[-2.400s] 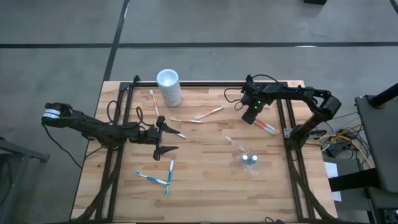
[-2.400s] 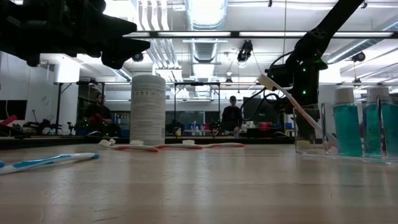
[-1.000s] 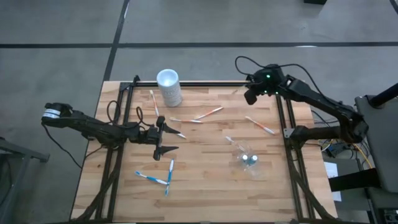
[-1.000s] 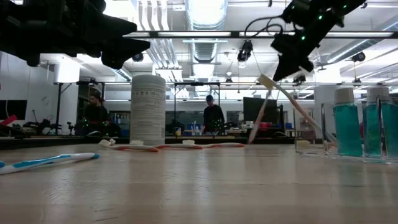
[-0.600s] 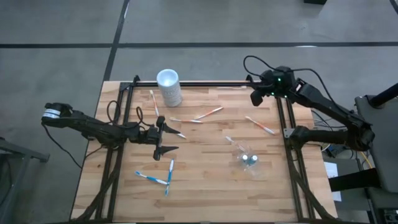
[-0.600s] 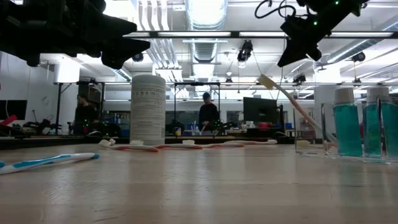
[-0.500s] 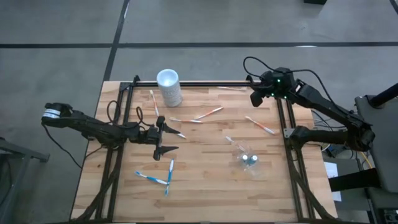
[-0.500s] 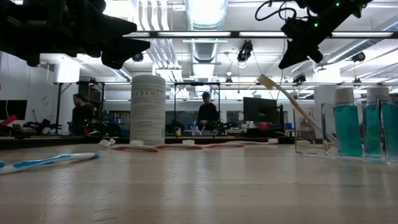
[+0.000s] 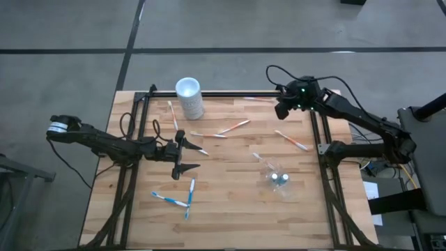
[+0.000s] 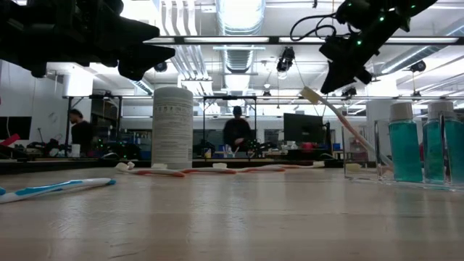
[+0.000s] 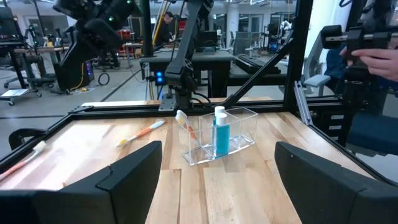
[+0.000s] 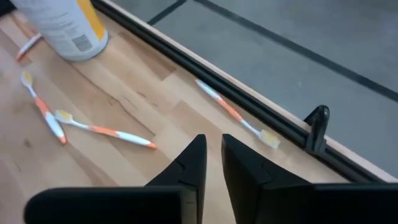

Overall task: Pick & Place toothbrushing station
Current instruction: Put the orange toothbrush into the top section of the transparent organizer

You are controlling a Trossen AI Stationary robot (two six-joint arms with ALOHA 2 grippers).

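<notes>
Right wrist view, right gripper (image 12: 212,163) nearly closed, holding nothing, above table (image 12: 155,118).

cup (image 9: 277,177): clear, upright, holds one orange brush
orange brushes (image 9: 231,127): scattered flat
blue brushes (image 9: 171,200): flat, front-left

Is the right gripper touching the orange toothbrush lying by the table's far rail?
Apart. In the right wrist view the right gripper hangs above bare wood, empty, and the orange toothbrush lies clear beyond its fingertips.
</notes>
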